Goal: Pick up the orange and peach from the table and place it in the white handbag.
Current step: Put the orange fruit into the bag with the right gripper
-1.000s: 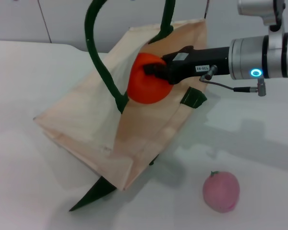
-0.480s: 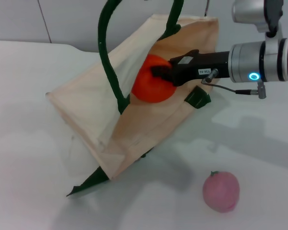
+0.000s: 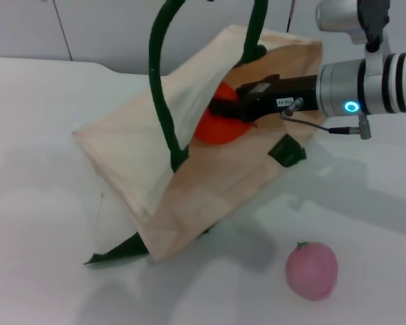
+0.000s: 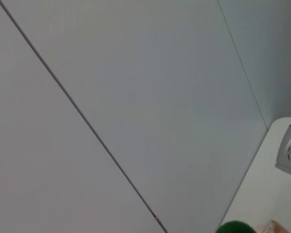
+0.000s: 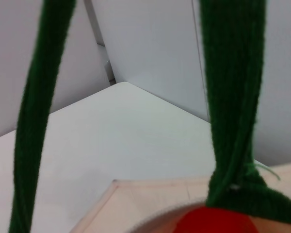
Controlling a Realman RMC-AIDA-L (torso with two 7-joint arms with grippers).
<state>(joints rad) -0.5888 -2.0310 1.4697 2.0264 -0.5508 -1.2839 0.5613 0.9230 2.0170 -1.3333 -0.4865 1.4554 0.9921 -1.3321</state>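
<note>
Orange (image 3: 216,127) going into white handbag (image 3: 189,196) — deeper than a second ago.
Right gripper (image 3: 220,108) releasing it inside the mouth; I've peach (image 3: 312,270) next, near right.

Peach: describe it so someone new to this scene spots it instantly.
Start at the white handbag, tilted up on the table, with the right end effector pushing the orange into its mouth. The peach sits alone on the table nearer the robot and to its right: pale pink, smaller, untouched.
</note>
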